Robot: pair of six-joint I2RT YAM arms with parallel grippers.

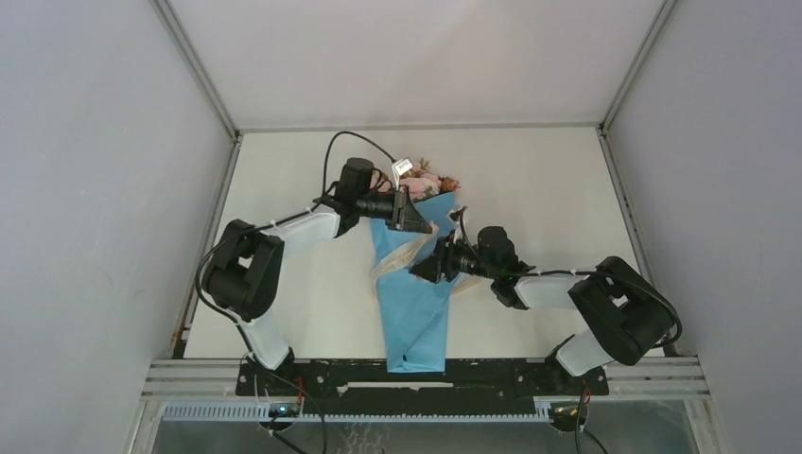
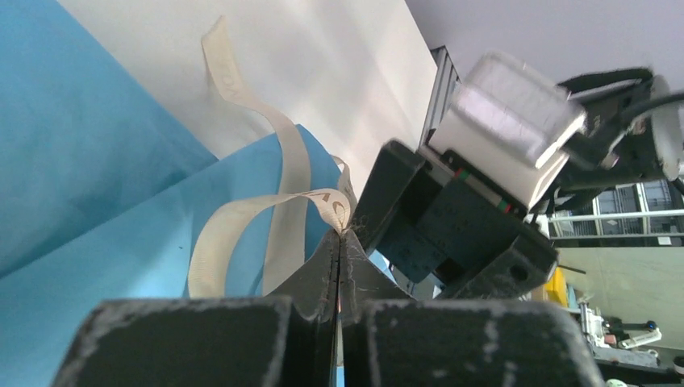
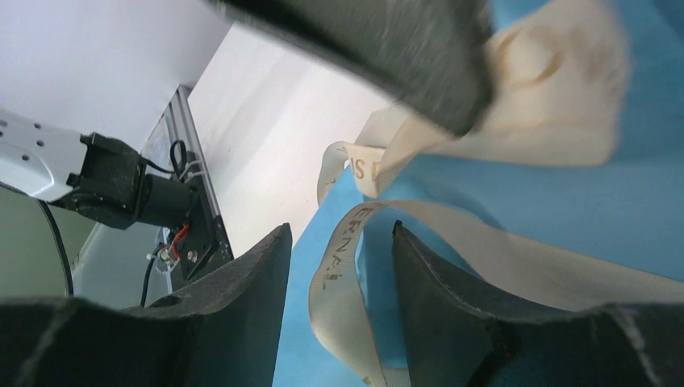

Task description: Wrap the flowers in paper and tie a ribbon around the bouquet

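Observation:
The bouquet lies along the middle of the table, a cone of light blue paper (image 1: 414, 322) with the pink flowers (image 1: 430, 182) poking out at its far end. A cream ribbon (image 1: 397, 257) crosses the cone. My left gripper (image 1: 424, 225) is over the upper part of the cone. In the left wrist view it (image 2: 343, 235) is shut on a loop of the ribbon (image 2: 294, 161), above the paper (image 2: 81, 145). My right gripper (image 1: 417, 271) is just below it, open. In the right wrist view the ribbon (image 3: 335, 274) runs loosely between its spread fingers (image 3: 340, 234), over the paper (image 3: 565, 210).
The white table (image 1: 312, 284) is boxed in by grey walls, with a metal rail (image 1: 426, 378) along the near edge. A small white tag (image 1: 402, 166) sits beside the blooms. Both arms meet closely over the cone.

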